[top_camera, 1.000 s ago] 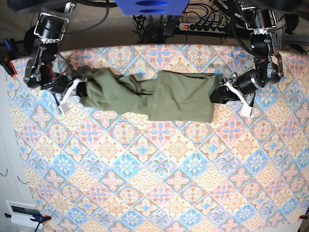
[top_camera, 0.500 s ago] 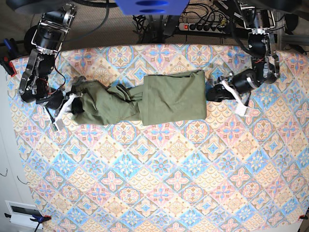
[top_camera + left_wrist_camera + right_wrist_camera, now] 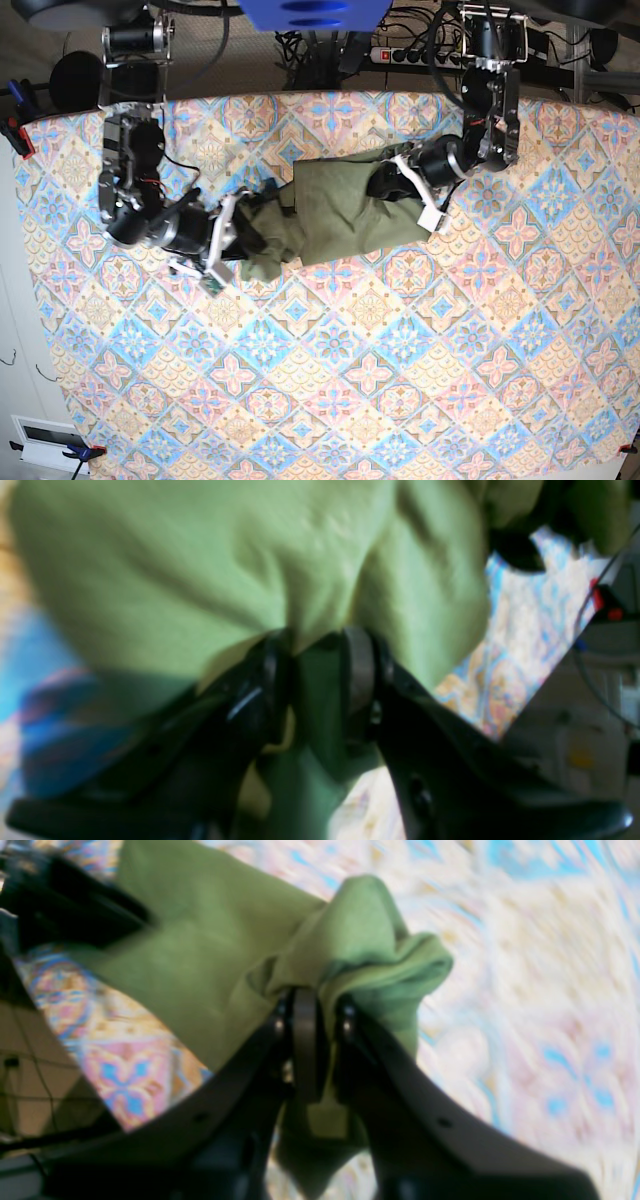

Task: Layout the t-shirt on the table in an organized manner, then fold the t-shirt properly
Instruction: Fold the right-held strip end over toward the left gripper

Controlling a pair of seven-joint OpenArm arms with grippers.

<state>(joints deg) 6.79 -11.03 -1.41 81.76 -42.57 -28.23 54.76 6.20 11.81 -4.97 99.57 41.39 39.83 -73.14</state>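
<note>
From the overhead view, at about nine o'clock of the bunched cloth, the right gripper on its black arm has its fingers pinched tight on a crumpled end of the plain olive-green cotton t-shirt; its own wrist view shows the same thing close up, the right gripper clamped on a thick gather of the t-shirt that bulges out above the fingertips, with the rest of the fabric trailing off toward ten o'clock. The shirt lies in a rumpled, gathered band across the upper middle of the wide table with its blue, pink and cream floral tile-patterned cloth. At roughly two o'clock of the shirt, the left gripper grasps the other end; in its blurred wrist view the left gripper has a fold of the t-shirt nipped between its black pads, cloth filling the picture above them, the patterned table showing at three o'clock.
</note>
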